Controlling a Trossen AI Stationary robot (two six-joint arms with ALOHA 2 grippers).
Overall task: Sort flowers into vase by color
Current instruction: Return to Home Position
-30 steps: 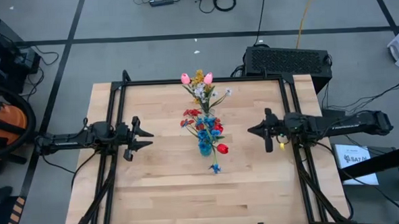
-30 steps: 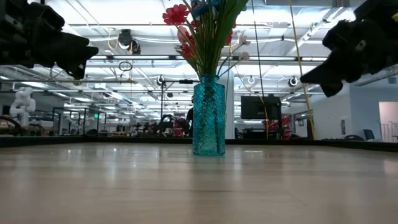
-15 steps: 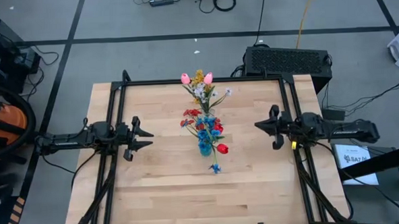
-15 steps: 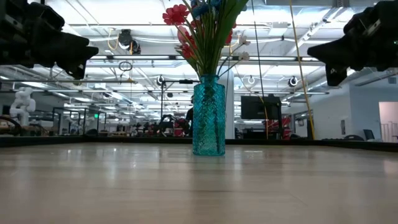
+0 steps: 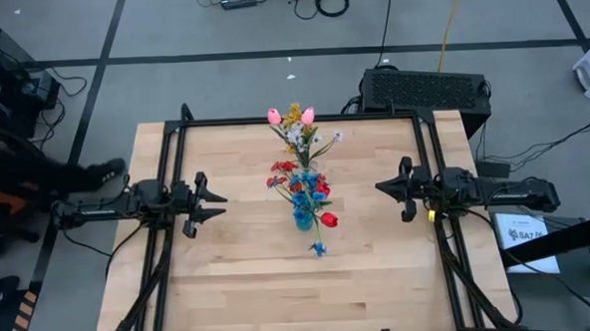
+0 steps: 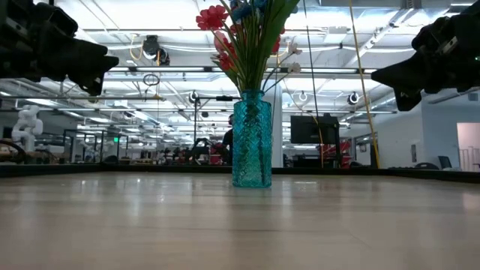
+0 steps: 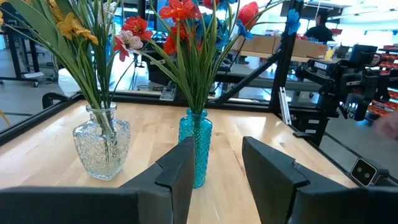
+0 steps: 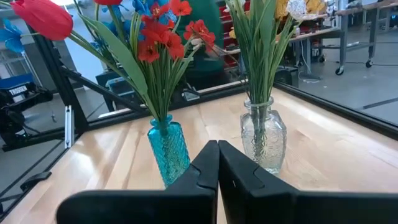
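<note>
Table: left gripper at left side, fingers parted, empty; right gripper at right side, fingers pressed together. Blue vase mid-table held red and blue flowers; clear vase just beyond held yellow, white and pink ones.

Arms: the left arm and right arm are both matte black, slim tubes joined by chunkier, blocky housings.
Grippers: the left gripper and right gripper match, black, each a forked two-prong head.
Fingers: up close, the dark fingers are flat-faced with sharply angled edges.
Marking: one small yellow spot beneath the right wrist.
</note>
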